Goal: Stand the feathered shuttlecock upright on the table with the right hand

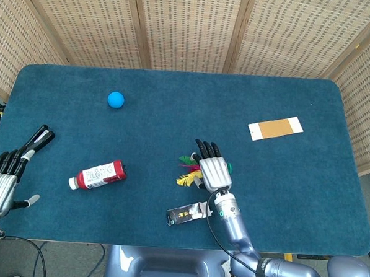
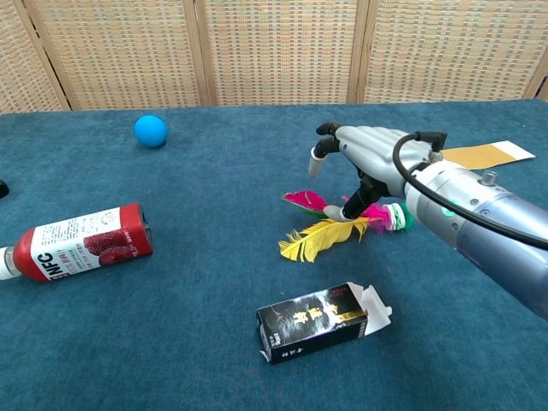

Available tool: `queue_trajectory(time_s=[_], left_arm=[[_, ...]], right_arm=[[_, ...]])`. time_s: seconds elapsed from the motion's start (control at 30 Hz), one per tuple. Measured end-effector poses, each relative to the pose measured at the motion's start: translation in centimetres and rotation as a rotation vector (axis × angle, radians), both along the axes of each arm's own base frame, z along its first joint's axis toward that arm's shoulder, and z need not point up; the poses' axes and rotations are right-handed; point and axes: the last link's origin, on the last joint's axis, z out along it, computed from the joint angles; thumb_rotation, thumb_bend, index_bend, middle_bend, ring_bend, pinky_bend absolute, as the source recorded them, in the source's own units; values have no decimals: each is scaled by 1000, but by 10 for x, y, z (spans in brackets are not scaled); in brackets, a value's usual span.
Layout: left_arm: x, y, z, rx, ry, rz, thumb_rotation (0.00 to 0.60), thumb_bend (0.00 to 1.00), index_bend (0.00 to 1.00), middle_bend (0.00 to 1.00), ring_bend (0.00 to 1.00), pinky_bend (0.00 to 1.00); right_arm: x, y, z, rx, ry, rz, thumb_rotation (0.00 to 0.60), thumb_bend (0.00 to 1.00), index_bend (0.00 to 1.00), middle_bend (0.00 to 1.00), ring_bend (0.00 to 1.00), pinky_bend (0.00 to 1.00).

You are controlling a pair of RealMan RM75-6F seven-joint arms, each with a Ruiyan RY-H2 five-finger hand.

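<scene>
Around the target, I see a black carton lying on its side with its flap open at 6 o'clock from the feathered shuttlecock, close by. A red juice bottle lies on its side well off at 9 o'clock. A blue ball sits far toward 10 o'clock, and a tan card lies flat toward 2 o'clock. A black object rests near the worktop's left edge, beside my left hand.

My right hand is directly over the shuttlecock, fingers spread and holding nothing; in the chest view the thumb reaches down to the feathers, though I cannot tell whether it touches. In the head view the hand covers most of the shuttlecock, leaving only green, pink and yellow feather tips showing at its 9 o'clock side and a bit of the green cap at 3. My left hand is spread, empty, partly cut by the frame edge.

The shuttlecock lies flat near worktop centre. Its long axis runs 3 to 9 o'clock: green-capped base at 3, feathers fanning toward 9.
</scene>
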Motion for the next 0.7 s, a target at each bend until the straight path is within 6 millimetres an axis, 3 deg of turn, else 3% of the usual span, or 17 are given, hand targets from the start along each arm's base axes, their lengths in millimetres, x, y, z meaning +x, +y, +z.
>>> queue_trajectory(time_s=[0.2,0.7], left_arm=[[-1,1,-2,-9,-1,3,600,13,0,0,0,0],[-2,3,-3,-14,-13,5,600,13,0,0,0,0]], right_arm=[[1,-6,-6,11,21,-6,600,343,346,0,0,0],[-20,-21,-31,41,44,-64,600,386,410,23,0,0]])
